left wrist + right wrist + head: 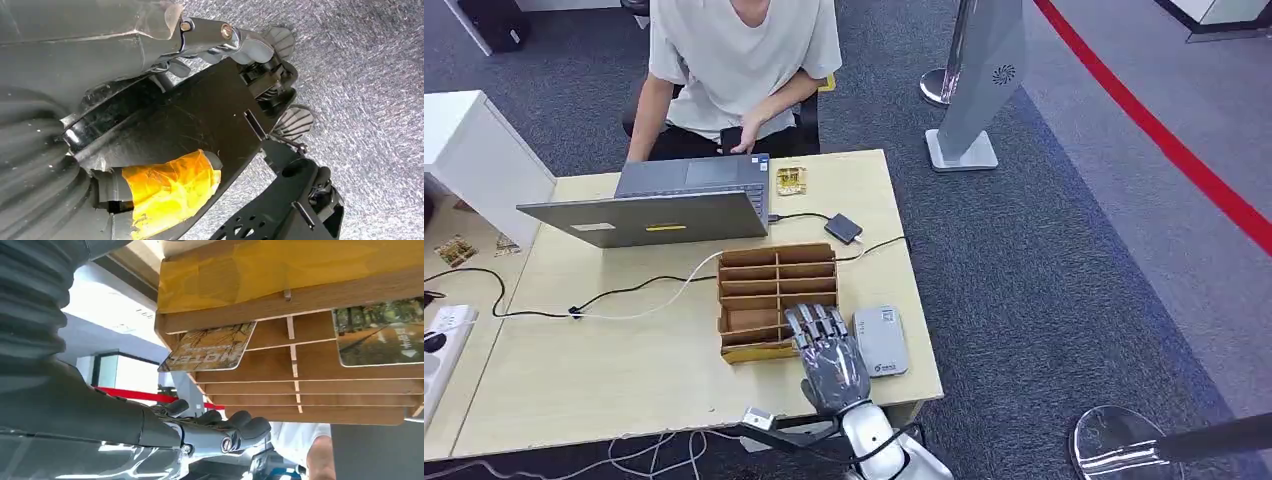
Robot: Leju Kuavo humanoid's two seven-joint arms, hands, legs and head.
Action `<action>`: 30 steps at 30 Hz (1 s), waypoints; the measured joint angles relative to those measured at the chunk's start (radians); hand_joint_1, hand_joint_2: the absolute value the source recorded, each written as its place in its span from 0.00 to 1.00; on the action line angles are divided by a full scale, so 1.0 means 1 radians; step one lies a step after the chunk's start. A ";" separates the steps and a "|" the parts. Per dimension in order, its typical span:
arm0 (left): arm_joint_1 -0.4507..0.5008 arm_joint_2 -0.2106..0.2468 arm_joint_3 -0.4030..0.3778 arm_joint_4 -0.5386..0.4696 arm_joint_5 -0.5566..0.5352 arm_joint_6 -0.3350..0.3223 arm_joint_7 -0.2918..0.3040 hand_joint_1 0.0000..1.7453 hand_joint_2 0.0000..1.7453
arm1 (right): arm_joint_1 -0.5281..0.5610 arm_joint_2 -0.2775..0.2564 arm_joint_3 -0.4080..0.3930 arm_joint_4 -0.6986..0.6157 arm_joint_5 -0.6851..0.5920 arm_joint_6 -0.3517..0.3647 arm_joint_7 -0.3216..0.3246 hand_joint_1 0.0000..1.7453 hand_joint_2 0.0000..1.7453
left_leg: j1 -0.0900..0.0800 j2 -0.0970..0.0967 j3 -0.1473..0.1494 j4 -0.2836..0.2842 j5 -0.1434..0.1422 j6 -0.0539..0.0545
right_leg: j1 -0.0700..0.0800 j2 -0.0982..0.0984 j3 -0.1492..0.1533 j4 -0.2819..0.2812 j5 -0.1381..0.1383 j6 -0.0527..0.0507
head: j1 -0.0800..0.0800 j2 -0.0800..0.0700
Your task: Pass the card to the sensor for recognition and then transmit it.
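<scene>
— Where is your right robot hand (829, 355) just now?

— It lies over the near right corner of the wooden card rack (776, 300) on the pale surface (584, 370), fingers stretched forward and close together, fingertips at the rack's front compartments. I pinch nothing with it; in my right wrist view the fingers (235, 422) sit apart from the cards.

— And the card?

— Two cards show in that wrist view, both standing in the rack's slots. One card (212, 346) has a tan, branch-like print and block lettering that looks like "HOTEL", seen turned over; the other card (382, 337) is greenish with small writing I cannot read.

— The sensor?

— The grey card reader (882, 340) lies flat just beside my right robot hand, near the surface's right edge. It bears a small label at the top and a logo lower down, both too small to read.

— Your left robot hand (220, 42)?

— It hangs over grey carpet, fingers open, holding nothing.

— Anything else?

— A person (739, 60) sits behind an open grey laptop (664, 205); cables cross the surface.
</scene>
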 joint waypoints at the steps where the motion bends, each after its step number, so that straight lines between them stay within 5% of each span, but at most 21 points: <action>1: 0.000 0.000 0.000 0.000 0.000 0.000 0.000 0.00 1.00 | -0.001 0.000 -0.003 0.000 0.000 0.000 0.000 1.00 1.00 | 0.000 0.000 0.000 0.000 0.000 0.000 | 0.000 0.000 0.000 0.000 0.000 0.000 | 0.000 0.000; 30: 0.004 0.001 -0.001 0.000 -0.032 0.008 -0.022 0.00 1.00 | 0.004 0.015 -0.200 -0.055 -0.005 -0.001 -0.135 1.00 1.00 | 0.000 0.000 0.000 0.000 0.000 0.000 | 0.000 0.000 0.000 0.000 0.000 0.000 | 0.000 0.000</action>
